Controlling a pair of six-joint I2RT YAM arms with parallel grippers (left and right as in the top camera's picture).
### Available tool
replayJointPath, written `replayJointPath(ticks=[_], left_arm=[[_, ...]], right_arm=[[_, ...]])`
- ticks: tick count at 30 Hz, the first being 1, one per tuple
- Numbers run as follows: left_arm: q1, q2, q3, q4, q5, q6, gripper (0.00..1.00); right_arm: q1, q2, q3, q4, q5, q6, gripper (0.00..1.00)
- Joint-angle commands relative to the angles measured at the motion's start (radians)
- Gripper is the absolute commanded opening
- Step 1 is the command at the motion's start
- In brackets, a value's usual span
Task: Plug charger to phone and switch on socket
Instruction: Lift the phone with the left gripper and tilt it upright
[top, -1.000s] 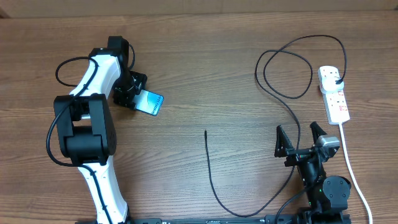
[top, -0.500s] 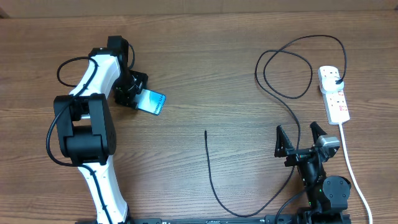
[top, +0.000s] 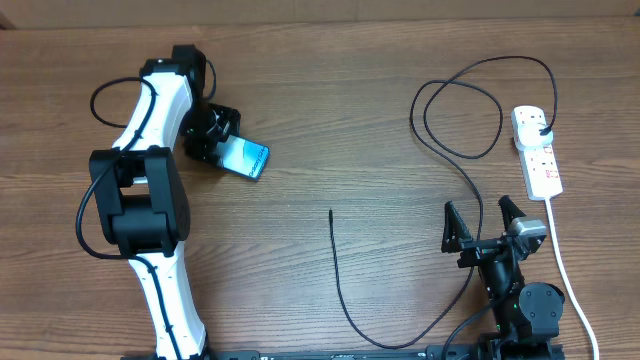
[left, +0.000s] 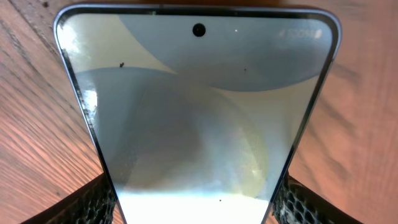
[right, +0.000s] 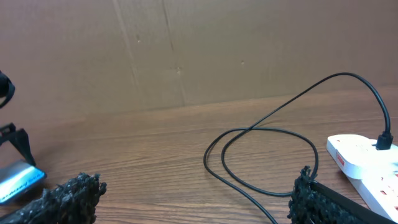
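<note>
Blue-lit phone (top: 246, 158) slid slightly inward, gripped by left gripper (top: 222, 148), right gripper (top: 485, 215) unmoved, jaws apart

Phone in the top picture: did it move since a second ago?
Yes. The left gripper, clamped on the phone, carried it a little right and toward the far edge of the table. The charger cable, the power strip and the open right gripper stayed put.

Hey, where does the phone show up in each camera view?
Overhead: the phone lies in the upper left part of the picture.
Left wrist: it fills nearly the whole picture, screen toward the camera.
Right wrist: only a sliver at the lower left edge.
Shared landmark: the left gripper clamped on the phone's end.
</note>
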Motion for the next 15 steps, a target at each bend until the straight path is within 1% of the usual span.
replayJointPath(ticks=[1, 5, 7, 9, 10, 12, 14, 15], left_arm=[[-0.002, -0.003, 0.098, -0.039, 0.059, 0.040, 0.04], [-0.002, -0.003, 0.147, -0.056, 0.153, 0.061, 0.04], [-0.002, -0.003, 0.167, -0.058, 0.228, 0.065, 0.04], [-0.002, -0.003, 0.179, -0.058, 0.344, 0.065, 0.04], [-0.002, -0.003, 0.180, -0.058, 0.370, 0.065, 0.04], [-0.002, -0.003, 0.180, -0.058, 0.471, 0.064, 0.04], [-0.002, -0.003, 0.180, -0.068, 0.608, 0.065, 0.04], [-0.002, -0.003, 0.180, -0.079, 0.646, 0.065, 0.04]], right_arm=[[0.006, -0.011, -0.011, 0.004, 0.014, 0.000, 1.00], [0.006, -0.011, -0.011, 0.004, 0.014, 0.000, 1.00], [0.006, -0.011, -0.011, 0.004, 0.014, 0.000, 1.00], [0.006, -0.011, -0.011, 0.004, 0.014, 0.000, 1.00], [0.006, -0.011, -0.011, 0.004, 0.014, 0.000, 1.00], [0.006, -0.011, -0.011, 0.004, 0.014, 0.000, 1.00], [0.006, -0.011, -0.011, 0.004, 0.014, 0.000, 1.00], [0.006, -0.011, -0.011, 0.004, 0.014, 0.000, 1.00]])
